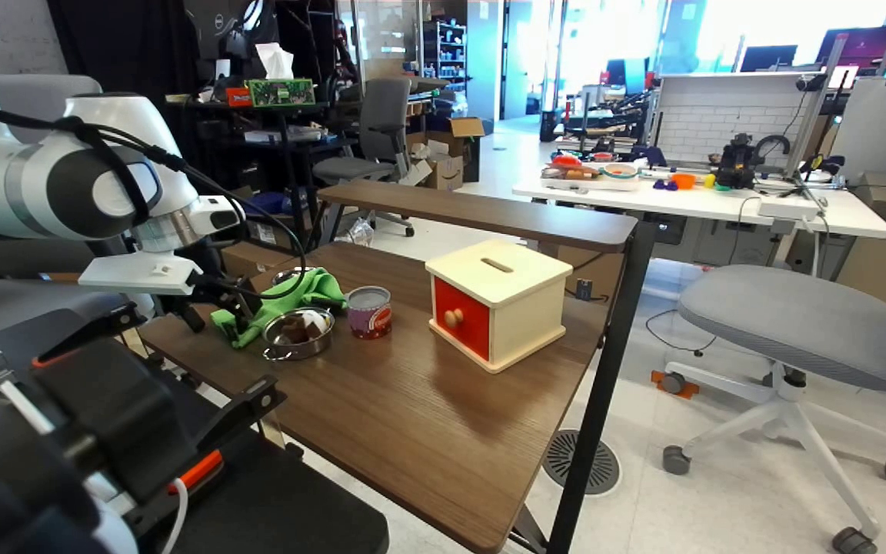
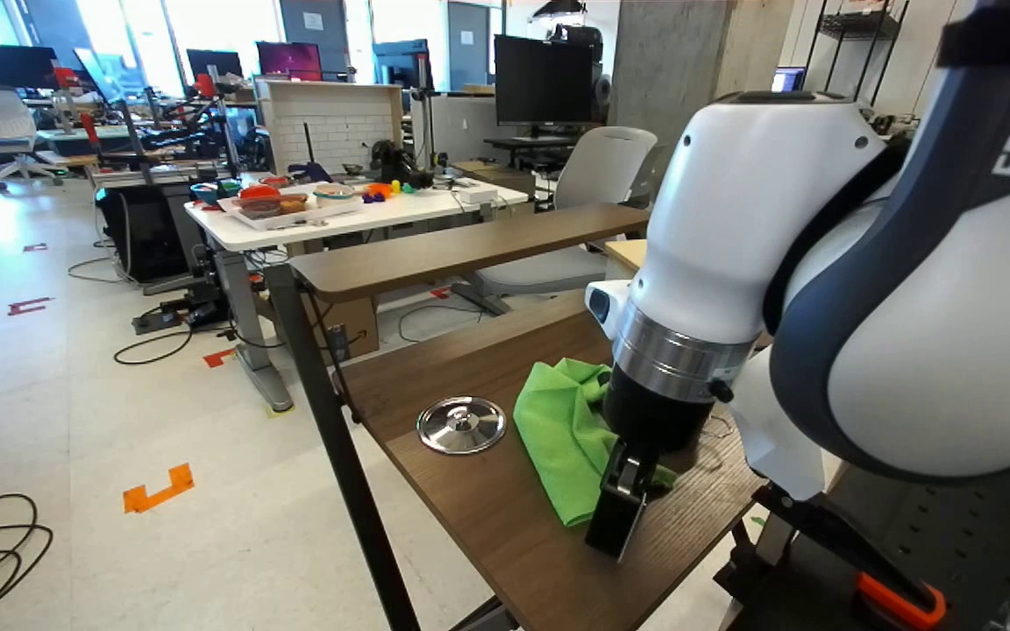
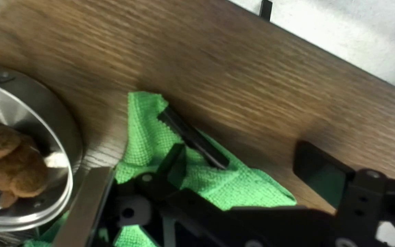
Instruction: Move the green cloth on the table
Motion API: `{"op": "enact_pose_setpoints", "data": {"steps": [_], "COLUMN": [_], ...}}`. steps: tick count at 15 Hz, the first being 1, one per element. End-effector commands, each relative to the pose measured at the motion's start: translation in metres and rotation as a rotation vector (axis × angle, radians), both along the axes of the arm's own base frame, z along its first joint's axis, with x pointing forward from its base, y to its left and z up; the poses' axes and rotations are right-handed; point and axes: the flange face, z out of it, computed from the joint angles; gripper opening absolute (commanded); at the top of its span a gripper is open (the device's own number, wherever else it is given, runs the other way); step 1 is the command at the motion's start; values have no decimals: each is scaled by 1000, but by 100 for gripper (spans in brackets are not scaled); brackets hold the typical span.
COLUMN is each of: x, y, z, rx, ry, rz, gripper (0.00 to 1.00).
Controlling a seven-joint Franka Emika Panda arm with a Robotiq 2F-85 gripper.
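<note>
The green cloth [image 1: 308, 291] lies crumpled on the brown table [image 1: 412, 431] beside a small metal pot; it also shows in an exterior view [image 2: 558, 438] and in the wrist view [image 3: 149, 137]. A black bar-like object [image 3: 197, 140] lies on the cloth. My gripper [image 3: 249, 166] is open, its fingers wide apart over the cloth's edge. One finger is above the cloth, the other above bare wood. Nothing is held between them. The gripper also shows low over the table in both exterior views [image 1: 218, 312] [image 2: 619, 513]. The arm hides part of the cloth.
The metal pot [image 3: 51, 113] with brown and white items stands close to the gripper. A purple can [image 1: 370, 314] and a wooden box with a red drawer [image 1: 501, 304] stand further along. A metal lid [image 2: 461, 427] lies beside the cloth. A raised shelf [image 1: 474, 214] runs along one side.
</note>
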Motion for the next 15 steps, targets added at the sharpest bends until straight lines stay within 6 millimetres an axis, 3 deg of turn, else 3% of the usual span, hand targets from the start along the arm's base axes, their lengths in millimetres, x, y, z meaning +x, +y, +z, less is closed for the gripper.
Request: {"op": "enact_pose_setpoints", "data": {"steps": [1, 8, 15], "x": [4, -8, -30], "y": [7, 19, 51], "z": [-9, 4, 57], "rx": [4, 36, 156], "ry": [-20, -9, -31], "rz": [11, 46, 116], "gripper": [52, 1, 0]}}
